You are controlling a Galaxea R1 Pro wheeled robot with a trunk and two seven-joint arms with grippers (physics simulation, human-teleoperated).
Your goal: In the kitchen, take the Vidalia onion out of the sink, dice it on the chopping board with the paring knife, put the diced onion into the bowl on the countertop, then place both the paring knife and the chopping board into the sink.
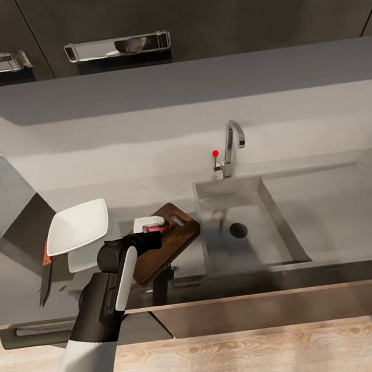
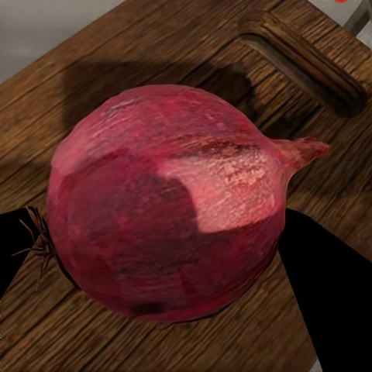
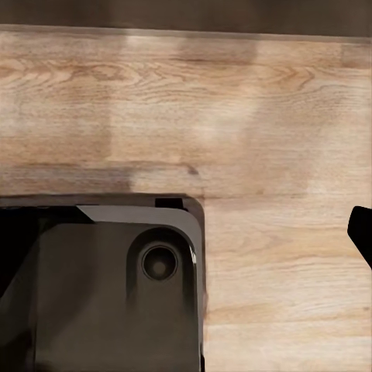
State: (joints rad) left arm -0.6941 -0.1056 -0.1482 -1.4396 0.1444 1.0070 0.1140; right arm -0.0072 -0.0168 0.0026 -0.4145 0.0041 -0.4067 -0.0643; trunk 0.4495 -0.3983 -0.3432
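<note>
Left gripper [image 1: 151, 231] over the chopping board [image 1: 176, 240], fingers [image 2: 325, 294] spread to the width of the onion [image 2: 170, 201] and flanking it on both sides; contact with the skin probable, grip not certain; onion resting on the board's wood, red-purple, stem tip toward the board's handle slot; board on the countertop [image 1: 150, 185] just left of the sink [image 1: 245, 225]; white bowl [image 1: 78, 226] and paring knife [image 1: 46, 271] further left; right gripper's finger spread impossible to tell, only a dark edge above wood floor [image 3: 232, 116].
</note>
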